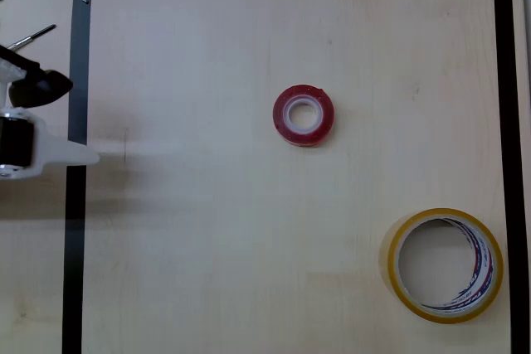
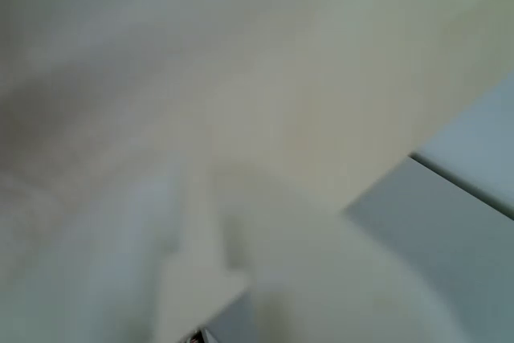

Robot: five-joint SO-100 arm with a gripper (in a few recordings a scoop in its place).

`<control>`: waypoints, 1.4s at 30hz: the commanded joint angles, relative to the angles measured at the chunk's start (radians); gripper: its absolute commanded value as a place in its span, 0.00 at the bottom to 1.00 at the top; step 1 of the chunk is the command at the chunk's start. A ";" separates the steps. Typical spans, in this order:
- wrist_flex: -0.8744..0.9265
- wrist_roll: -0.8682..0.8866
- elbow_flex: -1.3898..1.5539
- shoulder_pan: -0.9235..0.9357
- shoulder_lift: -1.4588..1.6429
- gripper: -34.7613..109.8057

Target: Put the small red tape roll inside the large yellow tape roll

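Currently my tool [image 1: 79, 155] sits at the left edge of the overhead view, over the black tape border [image 1: 76, 205]; I cannot tell if its fingers are apart. On the worktop [image 1: 207, 271], the small red tape roll [image 1: 304, 114] lies flat near the middle. Well apart, the large yellow tape roll [image 1: 445, 265] lies at lower right, its core's blue and red print unreadable.

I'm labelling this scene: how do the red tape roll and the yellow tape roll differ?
The red tape roll is small, the yellow tape roll clearly larger. The red roll's wall is thick around a narrow hole; the yellow roll's is thin around a wide one. The yellow roll's core carries print. Both lie flat on the table, apart.
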 commanded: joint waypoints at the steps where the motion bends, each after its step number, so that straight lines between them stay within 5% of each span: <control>1: 0.011 -0.005 -0.506 -0.002 -0.614 0.24; 10: 0.224 -0.008 -1.175 -0.075 -1.287 0.24; 26: -0.021 -0.058 -1.172 -0.193 -1.445 0.24; 31: -0.103 -0.075 -1.163 -0.198 -1.489 0.36; 42: -0.275 -0.078 -1.177 -0.187 -1.643 0.40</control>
